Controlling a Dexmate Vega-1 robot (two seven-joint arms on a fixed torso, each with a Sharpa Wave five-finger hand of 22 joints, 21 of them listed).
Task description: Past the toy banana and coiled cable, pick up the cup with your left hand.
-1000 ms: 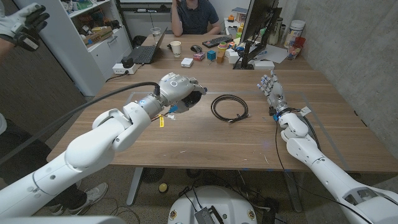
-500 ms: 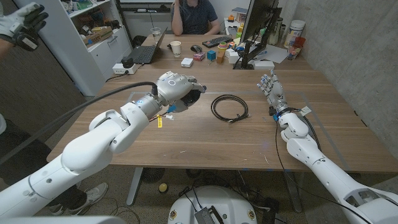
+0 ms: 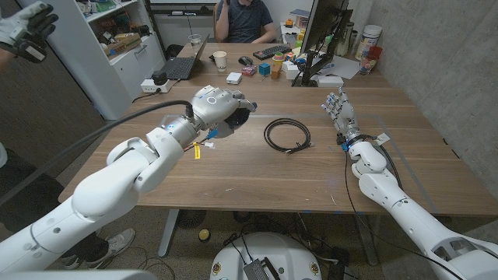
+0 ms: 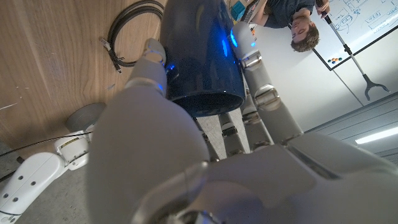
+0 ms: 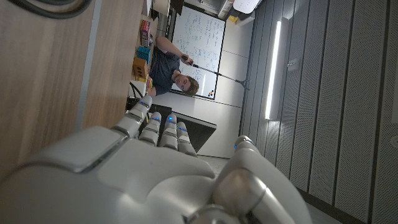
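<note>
Nearest on the wooden table [image 3: 257, 175], two white robot arms are seen entering from the bottom corners of the head view. On the robot's right, the right hand [image 3: 338, 109] is held upright with its fingers straight and slightly apart, nothing in it; the same is seen in the right wrist view [image 5: 155, 168].

One black coiled cable [image 3: 287, 133] lies near the table's middle, between the two hands and apart from both; part of it is also seen in the left wrist view [image 4: 127, 28].

On the robot's left, the left hand [image 3: 219, 106] is wrapped around one dark blue, glossy cylindrical cup [image 4: 202, 56]. In the left wrist view the fingers [image 4: 264, 99] are seen along one side of the cup and the thumb along the other, pressed against its wall. In the head view only a dark edge of the cup [image 3: 238, 118] is seen past the hand, left of the cable. The cup is lifted off the table. A yellow tag [image 3: 198, 151] is noted under the left wrist.

At the far end, one open black laptop [image 3: 184, 64], one pale paper cup [image 3: 220, 60], one black keyboard [image 3: 272, 52] and one dark monitor [image 3: 323, 31] are noted. One seated person [image 3: 243, 19] is seen behind the table.
</note>
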